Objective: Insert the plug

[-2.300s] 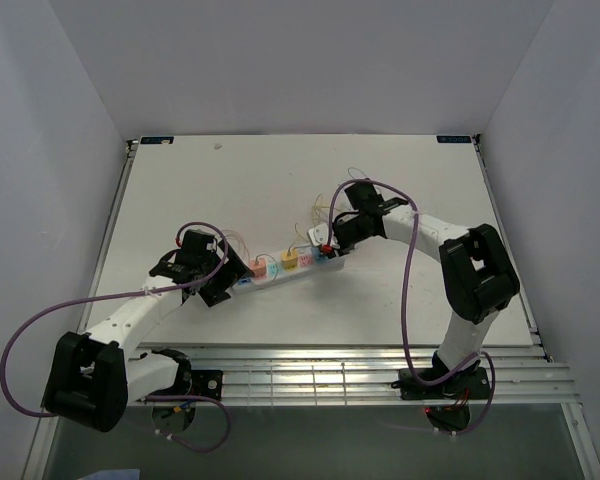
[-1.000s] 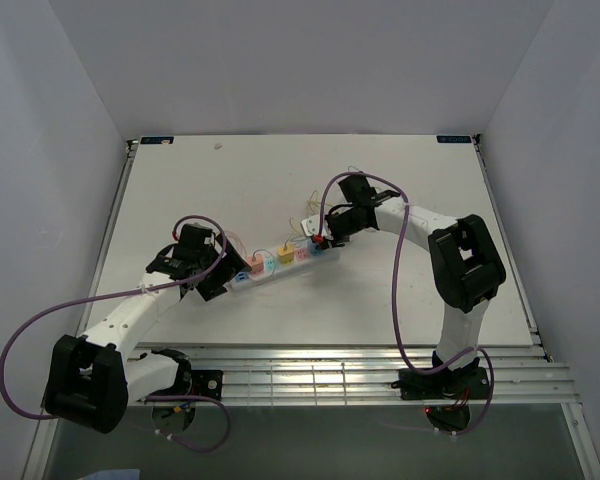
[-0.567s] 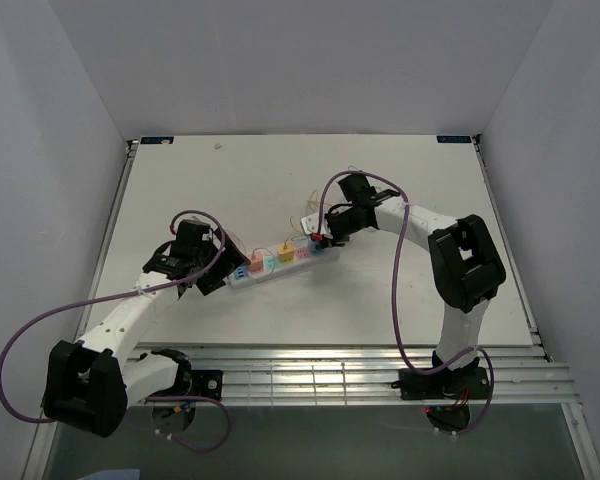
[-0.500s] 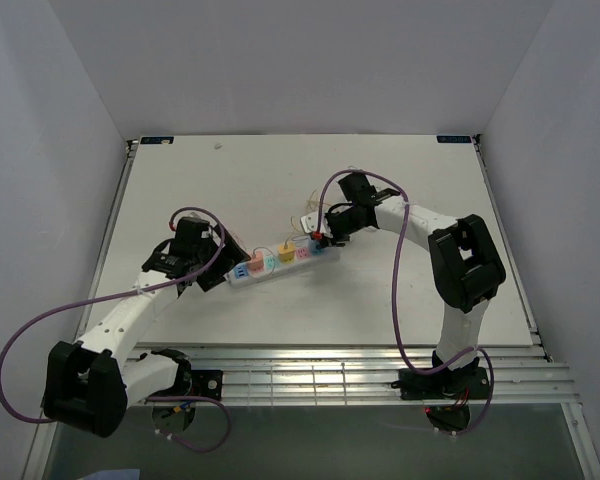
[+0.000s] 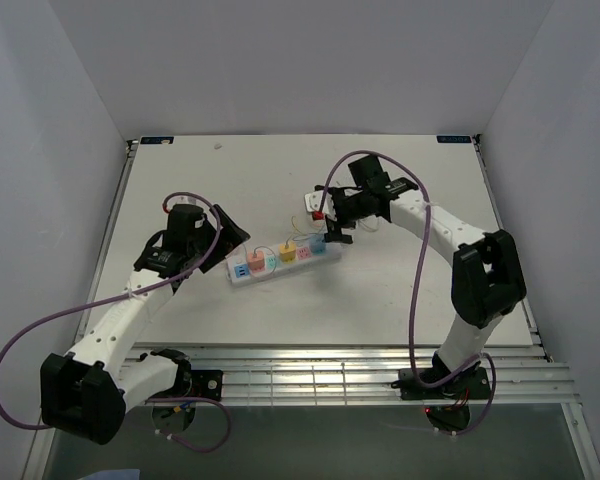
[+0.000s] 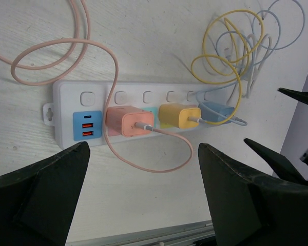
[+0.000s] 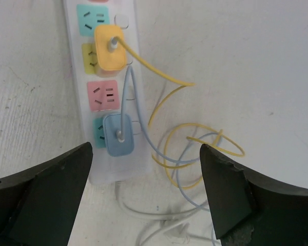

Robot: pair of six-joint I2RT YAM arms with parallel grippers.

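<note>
Left gripper [image 6: 143,154] and right gripper [image 7: 145,154] both gape empty; the looped yellow cable [image 7: 159,70] could snag one, yanking the power strip [image 6: 64,92].

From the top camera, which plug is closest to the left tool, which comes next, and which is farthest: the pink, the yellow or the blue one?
1. pink plug, near the left end of the power strip, closest to the left tool.
2. yellow plug, in the middle of the strip.
3. blue plug, toward the right end, farthest.
</note>
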